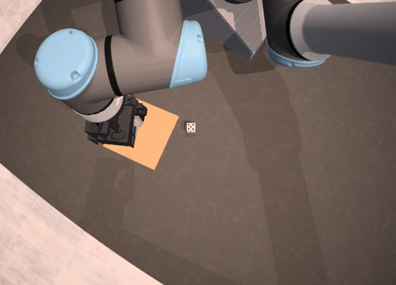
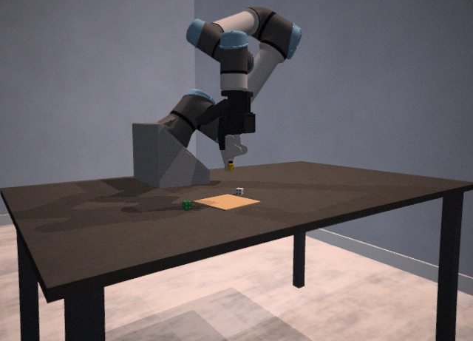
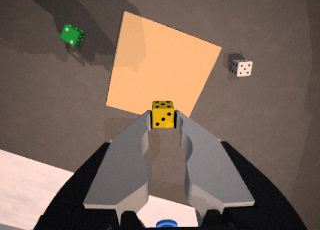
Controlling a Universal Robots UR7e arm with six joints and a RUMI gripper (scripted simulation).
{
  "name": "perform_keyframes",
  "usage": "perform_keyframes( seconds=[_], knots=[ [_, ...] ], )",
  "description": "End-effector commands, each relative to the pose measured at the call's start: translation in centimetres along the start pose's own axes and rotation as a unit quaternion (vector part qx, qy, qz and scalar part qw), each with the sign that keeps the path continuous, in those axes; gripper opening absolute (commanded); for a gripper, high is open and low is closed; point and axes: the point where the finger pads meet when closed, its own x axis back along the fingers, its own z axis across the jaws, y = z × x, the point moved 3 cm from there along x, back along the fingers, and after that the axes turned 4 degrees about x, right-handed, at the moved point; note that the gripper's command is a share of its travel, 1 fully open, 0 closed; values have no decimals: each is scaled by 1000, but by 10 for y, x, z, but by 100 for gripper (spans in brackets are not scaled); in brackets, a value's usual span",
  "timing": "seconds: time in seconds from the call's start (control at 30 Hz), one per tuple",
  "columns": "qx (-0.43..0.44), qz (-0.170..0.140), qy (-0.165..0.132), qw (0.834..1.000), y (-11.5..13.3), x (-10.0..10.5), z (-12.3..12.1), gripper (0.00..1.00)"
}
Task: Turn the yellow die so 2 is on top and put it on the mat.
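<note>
My gripper [image 3: 162, 111] is shut on the yellow die [image 3: 163, 114] and holds it high above the table, over the near edge of the orange mat [image 3: 161, 66]. In the exterior view the yellow die [image 2: 230, 165] hangs between the fingertips well above the mat [image 2: 227, 200]. The face of the die toward the wrist camera shows three pips. In the top view the arm hides the die, and the gripper body [image 1: 116, 123] covers the mat's left corner [image 1: 146, 137].
A green die [image 3: 73, 35] lies on the table left of the mat, also in the exterior view [image 2: 186, 204]. A white die [image 3: 242, 67] [image 1: 190, 127] showing five lies right of the mat. The grey robot base [image 2: 164, 161] stands behind.
</note>
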Motion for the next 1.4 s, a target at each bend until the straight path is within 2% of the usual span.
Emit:
perform_keyframes(
  seconds=[0.0, 0.77, 1.1, 1.17, 1.37],
  knots=[
    [-9, -1, 0, 1000, 0, 0, 0, 3],
    [-140, -16, 13, 990, -5, -4, 4, 3],
    [-254, -26, 26, 966, -7, -7, 7, 3],
    [-254, -26, 26, 966, -7, -7, 7, 3],
    [-337, -32, 38, 940, -9, -9, 9, 3]
  ],
)
